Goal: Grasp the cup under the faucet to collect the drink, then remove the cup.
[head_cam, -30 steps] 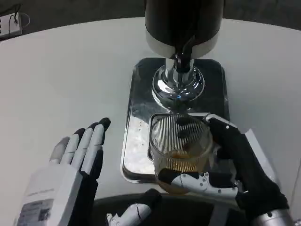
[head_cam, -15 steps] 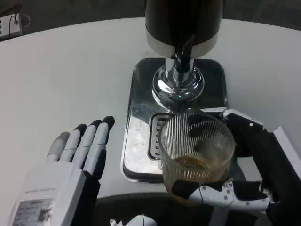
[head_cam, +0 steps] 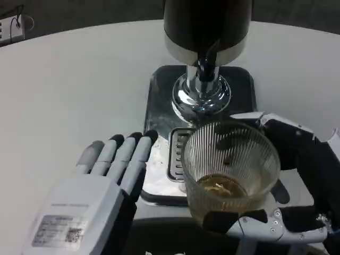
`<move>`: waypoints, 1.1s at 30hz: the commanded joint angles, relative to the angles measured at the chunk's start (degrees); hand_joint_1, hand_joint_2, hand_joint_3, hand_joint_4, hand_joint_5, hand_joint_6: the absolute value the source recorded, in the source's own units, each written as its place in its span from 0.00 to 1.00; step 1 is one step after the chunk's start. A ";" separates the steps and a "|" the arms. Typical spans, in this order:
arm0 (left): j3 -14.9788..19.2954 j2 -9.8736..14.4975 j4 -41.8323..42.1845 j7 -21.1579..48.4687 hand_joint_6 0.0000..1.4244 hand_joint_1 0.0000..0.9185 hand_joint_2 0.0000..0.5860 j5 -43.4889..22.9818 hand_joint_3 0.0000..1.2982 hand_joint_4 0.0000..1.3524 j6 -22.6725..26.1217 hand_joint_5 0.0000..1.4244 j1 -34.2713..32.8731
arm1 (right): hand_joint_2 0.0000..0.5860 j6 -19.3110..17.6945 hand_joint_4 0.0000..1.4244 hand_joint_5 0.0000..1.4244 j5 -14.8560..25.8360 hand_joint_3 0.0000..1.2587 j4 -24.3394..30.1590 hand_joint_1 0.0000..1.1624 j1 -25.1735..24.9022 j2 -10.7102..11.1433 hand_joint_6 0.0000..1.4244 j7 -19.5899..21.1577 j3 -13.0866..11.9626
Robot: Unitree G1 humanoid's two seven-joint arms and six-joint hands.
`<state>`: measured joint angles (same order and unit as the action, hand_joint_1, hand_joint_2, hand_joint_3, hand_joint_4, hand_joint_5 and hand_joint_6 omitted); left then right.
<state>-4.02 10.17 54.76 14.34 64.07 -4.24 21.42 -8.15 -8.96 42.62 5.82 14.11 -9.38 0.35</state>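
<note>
Right hand (head_cam: 297, 180) is wrapped around the ribbed glass cup (head_cam: 231, 170), thumb across its lower front and fingers behind, holding it with amber drink in the bottom over the near right corner of the metal drip tray (head_cam: 159, 127), apparently lifted off it, while the faucet (head_cam: 204, 64) stands apart behind. Left hand (head_cam: 101, 186) is held open in the air and empty, fingers together and reaching the tray's left edge, with bare white tabletop (head_cam: 69, 95) beyond. Compared with a second ago, the cup is out from under the faucet and nearer the camera, and the left hand is closer to the tray.
</note>
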 commanded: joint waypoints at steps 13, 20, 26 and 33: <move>-2.02 -2.52 1.68 5.53 0.00 0.00 0.00 7.49 0.00 0.00 -2.01 0.00 -3.49 | 0.13 -0.39 0.70 0.83 3.69 0.68 4.82 1.00 -2.32 1.01 1.00 -1.75 -4.67; -2.60 -4.37 1.03 4.15 0.00 0.00 0.00 9.07 0.00 0.00 -2.58 0.00 -4.03 | 0.13 -0.71 0.70 0.83 3.87 0.68 5.03 1.00 -2.07 1.55 1.00 -2.06 -4.88; -3.25 -5.36 0.66 3.94 0.00 0.00 0.00 9.90 0.00 0.00 -2.86 0.00 -4.49 | 0.14 -0.57 0.70 0.83 3.91 0.68 5.03 1.00 -2.07 1.73 1.00 -2.26 -4.68; -3.27 -5.96 0.50 3.82 0.00 0.00 0.00 9.91 0.00 0.00 -2.93 0.00 -3.92 | 0.14 0.01 0.70 0.83 3.86 0.68 5.62 1.00 -1.53 1.53 1.00 -2.36 -4.69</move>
<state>-7.34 4.42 55.97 19.21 72.99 -6.86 17.10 -7.16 -6.20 45.98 4.43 15.97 -11.84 -4.13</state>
